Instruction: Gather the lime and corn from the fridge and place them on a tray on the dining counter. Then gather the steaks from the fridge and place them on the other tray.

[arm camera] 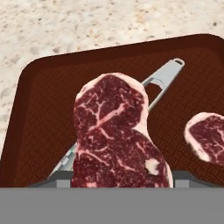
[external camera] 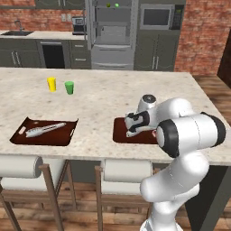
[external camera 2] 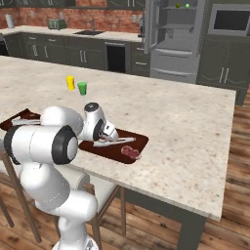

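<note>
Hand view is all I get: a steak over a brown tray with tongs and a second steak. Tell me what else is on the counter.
Observer: A second tray lies to the left of yours, holding just tongs, no food.
Operator: List anything beyond the trays.
Observer: A yellow cup and a green cup stand side by side further across the counter.
Operator: Report the fridge.
Observer: The fridge stands open; a small green ball sits on its top shelf beside another small round thing.
</note>
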{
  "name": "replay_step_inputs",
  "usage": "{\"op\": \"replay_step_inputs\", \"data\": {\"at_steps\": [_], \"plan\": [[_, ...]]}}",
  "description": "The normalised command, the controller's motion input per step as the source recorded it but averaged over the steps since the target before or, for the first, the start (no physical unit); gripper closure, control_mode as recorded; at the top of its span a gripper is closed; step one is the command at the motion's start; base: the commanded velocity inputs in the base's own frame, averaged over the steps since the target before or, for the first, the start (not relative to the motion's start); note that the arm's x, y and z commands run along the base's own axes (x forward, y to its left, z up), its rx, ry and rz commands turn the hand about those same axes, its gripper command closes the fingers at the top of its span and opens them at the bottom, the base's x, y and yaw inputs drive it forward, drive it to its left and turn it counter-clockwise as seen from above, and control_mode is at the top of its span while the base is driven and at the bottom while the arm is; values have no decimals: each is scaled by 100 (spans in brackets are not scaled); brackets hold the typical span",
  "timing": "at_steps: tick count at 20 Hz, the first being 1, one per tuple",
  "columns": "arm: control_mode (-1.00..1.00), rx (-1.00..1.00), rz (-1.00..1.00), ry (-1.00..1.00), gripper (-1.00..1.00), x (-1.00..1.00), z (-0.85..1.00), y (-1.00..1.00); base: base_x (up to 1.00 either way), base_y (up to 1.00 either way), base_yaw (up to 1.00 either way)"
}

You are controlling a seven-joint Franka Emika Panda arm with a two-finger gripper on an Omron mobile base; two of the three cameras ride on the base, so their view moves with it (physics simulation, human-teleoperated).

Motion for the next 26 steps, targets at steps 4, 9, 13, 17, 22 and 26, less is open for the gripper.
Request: {"op": "replay_step_inputs", "data": {"at_steps": [4, 9, 13, 17, 22, 26], "plan": [[-100, 0, 0, 0, 100, 27, -25, 0, 0, 0, 0], [-100, 0, 0, 0, 100, 28, -24, 0, 0, 0, 0], [-100, 0, 0, 1, 100, 19, -25, 0, 0, 0, 0], [-100, 0, 0, 1, -100, 12, -26, 0, 0, 0, 0], [-100, 1, 0, 0, -100, 1, -10, 0, 0, 0, 0], [-100, 0, 0, 2, -100, 0, 10, 1, 0, 0, 0]]}}
